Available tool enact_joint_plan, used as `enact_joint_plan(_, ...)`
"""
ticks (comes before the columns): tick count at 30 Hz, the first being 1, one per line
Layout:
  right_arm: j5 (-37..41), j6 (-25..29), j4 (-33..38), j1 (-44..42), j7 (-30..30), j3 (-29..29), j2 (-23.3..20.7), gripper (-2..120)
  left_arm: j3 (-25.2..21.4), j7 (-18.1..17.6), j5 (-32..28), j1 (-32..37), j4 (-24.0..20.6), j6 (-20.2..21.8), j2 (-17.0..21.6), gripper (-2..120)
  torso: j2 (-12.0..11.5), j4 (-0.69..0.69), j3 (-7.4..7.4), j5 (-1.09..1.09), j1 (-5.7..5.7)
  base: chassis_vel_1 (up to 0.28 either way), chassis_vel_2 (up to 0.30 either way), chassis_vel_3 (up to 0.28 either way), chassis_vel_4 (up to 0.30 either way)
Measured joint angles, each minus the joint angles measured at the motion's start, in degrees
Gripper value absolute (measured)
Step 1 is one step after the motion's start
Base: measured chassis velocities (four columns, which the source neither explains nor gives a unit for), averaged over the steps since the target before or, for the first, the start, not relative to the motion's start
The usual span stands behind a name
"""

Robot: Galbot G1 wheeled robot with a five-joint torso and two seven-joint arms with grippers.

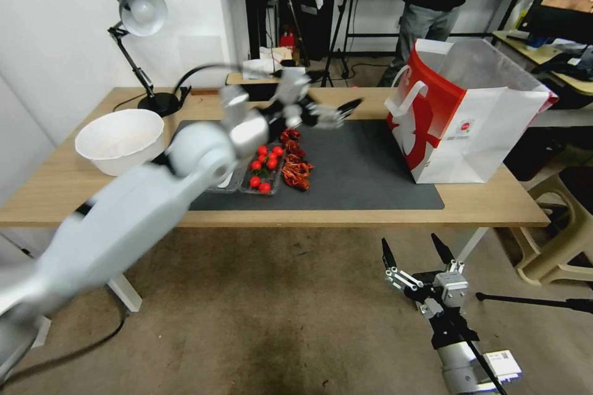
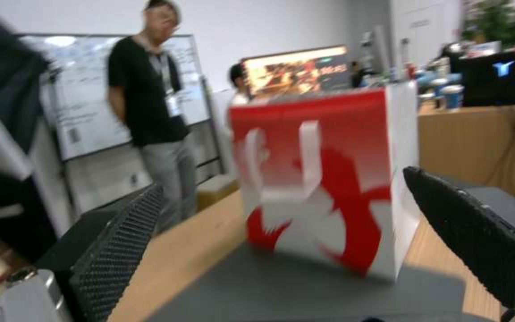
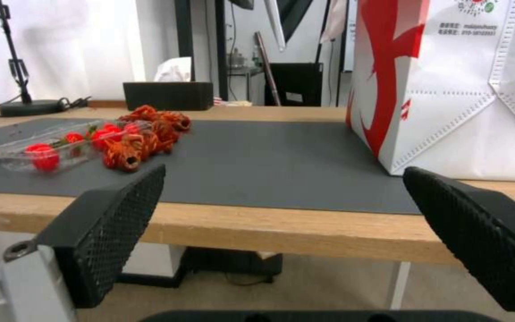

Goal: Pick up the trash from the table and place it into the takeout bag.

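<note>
- Lamp (image 1: 139, 12), black w/ white shade, far left on the table (image 1: 74, 179) – light-wood top, white leg showing underneath.
- Large white bowl (image 1: 120, 139) sits on the bare wood, left of the dark grey mat (image 1: 364, 166).
- Left arm reaches from near left diagonally over the table; left gripper (image 1: 336, 112) hovers above the mat's far part, aimed right toward the bag. Blurred in head view; in the left wrist view both black textured fingers (image 2: 114, 250) stand wide apart w/ nothing between them.
- Clear tray of red tomatoes (image 1: 262, 170) lies on the mat's left part, partly behind the arm.
- Reddish-orange crumpled pile (image 1: 295, 163) just right of the tray, touching or nearly so; can't tell what it's made of.
- Takeout bag (image 1: 469, 117) stands upright at the right end of the mat, part on the mat, part on wood. Boxy, mouth open; red-and-white side w/ red figure + white loop handle faces left, near side white w/ small logo.
- Right gripper (image 1: 417, 253) hangs low in front of the table's near edge, right of centre, over the floor. Fingers (image 3: 114, 223) spread wide, empty, pointing at the table.
</note>
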Motion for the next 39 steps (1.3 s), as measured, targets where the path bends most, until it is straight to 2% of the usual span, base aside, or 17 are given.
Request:
enact_joint_plan(1, -0.01, -0.08, 0.19, -0.06, 0.02, -0.02, -0.14, 100, -5.62, -0.48, 2.8, 8.44, -3.75, 0.32, 2.51, 100, 0.0, 0.0, 0.01, -0.05, 0.0, 0.0, 0.0, 0.0, 0.0)
enact_joint_plan(2, -0.01, -0.1, 0.22, -0.05, 0.02, -0.04, -0.2, 100, -7.33, -0.49, 3.42, 10.81, -4.72, 0.33, 3.1, 100, 0.0, 0.0, 0.01, -0.04, 0.0, 0.0, 0.0, 0.0, 0.0)
enact_joint_plan(3, -0.02, -0.12, 0.39, -0.08, 0.01, -0.17, -0.37, 100, -12.48, 0.02, 4.77, 17.93, -7.16, 0.29, 4.68, 100, 0.0, 0.01, 0.0, -0.02, 0.0, 0.0, 0.0, 0.0, 0.0)
enact_joint_plan(4, -0.02, -0.12, 0.39, -0.08, 0.01, -0.17, -0.37, 100, -12.48, 0.02, 4.77, 17.93, -7.16, 0.29, 4.68, 100, 0.0, 0.01, 0.0, -0.02, 0.0, 0.0, 0.0, 0.0, 0.0)
enact_joint_plan(6, -0.16, -0.02, 0.6, -0.34, -0.03, -0.17, -0.23, 100, -20.12, 0.35, 6.61, 29.67, -9.95, -1.49, 6.5, 100, 0.0, 0.04, 0.0, -0.01, 0.0, 0.0, 0.0, 0.0, 0.0)
enact_joint_plan(7, -0.7, 0.39, 1.01, -1.22, -0.09, 0.25, 0.63, 100, -22.34, -0.27, 8.31, 33.85, -10.2, -3.19, 6.38, 100, 0.0, 0.02, 0.0, 0.0, -0.01, 0.0, 0.0, 0.0, 0.0)
enact_joint_plan(12, -1.63, 0.9, 1.85, -2.23, -0.17, 0.74, 2.15, 100, -26.41, -2.58, 11.87, 40.71, -10.45, -6.15, 4.7, 100, 0.0, -0.07, 0.0, -0.02, 0.0, 0.0, 0.0, 0.0, 0.0)
enact_joint_plan(15, -1.85, 0.9, 2.01, -2.03, -0.18, 0.56, 2.73, 100, -33.29, -7.64, 18.32, 52.6, -10.92, -11.64, 1.98, 100, 0.0, 0.04, 0.01, -0.03, 0.0, 0.0, 0.0, 0.0, 0.0)
enact_joint_plan(16, -1.85, 0.9, 2.01, -2.03, -0.18, 0.56, 2.73, 100, -33.29, -7.64, 18.32, 52.6, -10.92, -11.64, 1.98, 100, 0.0, 0.04, 0.01, -0.03, 0.0, 0.0, 0.0, 0.0, 0.0)
enact_joint_plan(19, -1.93, 0.9, 2.0, -1.96, -0.22, 0.32, 2.59, 100, -37.23, -15.08, 24.96, 60.51, -11.3, -16.76, -0.69, 100, 0.0, 0.03, 0.0, 0.0, -0.01, 0.0, 0.0, 0.0, 0.0)
enact_joint_plan(20, -1.93, 0.9, 2.0, -1.96, -0.22, 0.32, 2.59, 100, -37.23, -15.08, 24.96, 60.51, -11.3, -16.76, -0.69, 100, 0.0, 0.03, 0.0, 0.0, -0.01, 0.0, 0.0, 0.0, 0.0)
enact_joint_plan(21, -1.97, 0.89, 1.93, -1.95, -0.23, 0.28, 2.56, 100, -37.8, -19.01, 27.56, 62.51, -11.32, -18.22, -1.97, 100, 0.0, 0.01, 0.0, 0.0, 0.0, 0.0, 0.0, 0.0, 0.0)
enact_joint_plan(22, -2.09, 0.91, 1.61, -1.97, -0.29, 0.27, 3.07, 100, -38.52, -25.64, 34.94, 67.35, -10.34, -22.13, -6.35, 100, 0.0, 0.0, 0.01, -0.01, 0.0, 0.0, 0.0, 0.0, 0.0)
enact_joint_plan(26, -2.19, 1.17, 1.58, -2.16, -0.52, 0.22, 3.89, 100, -39.03, -28.73, 38.87, 72.48, -9.42, -24.07, -9.92, 100, -0.01, 0.02, 0.01, 0.0, -0.01, 0.0, 0.0, 0.0, 0.0)
enact_joint_plan(30, -1.94, 2.39, 1.66, -2.79, -1.72, 0.65, 4.73, 100, -38.38, -29.27, 39.73, 75.55, -8.71, -25.42, -11.83, 100, -0.01, 0.01, 0.01, 0.0, 0.0, 0.0, 0.0, 0.0, 0.0)
enact_joint_plan(39, -0.94, 3.92, 0.95, -2.59, -3.6, 1.43, 5.3, 100, -37.69, -28.8, 37.4, 76.82, -9.08, -26.12, -12.86, 100, -0.01, 0.0, 0.01, 0.01, 0.0, 0.0, 0.0, 0.0, 0.0)
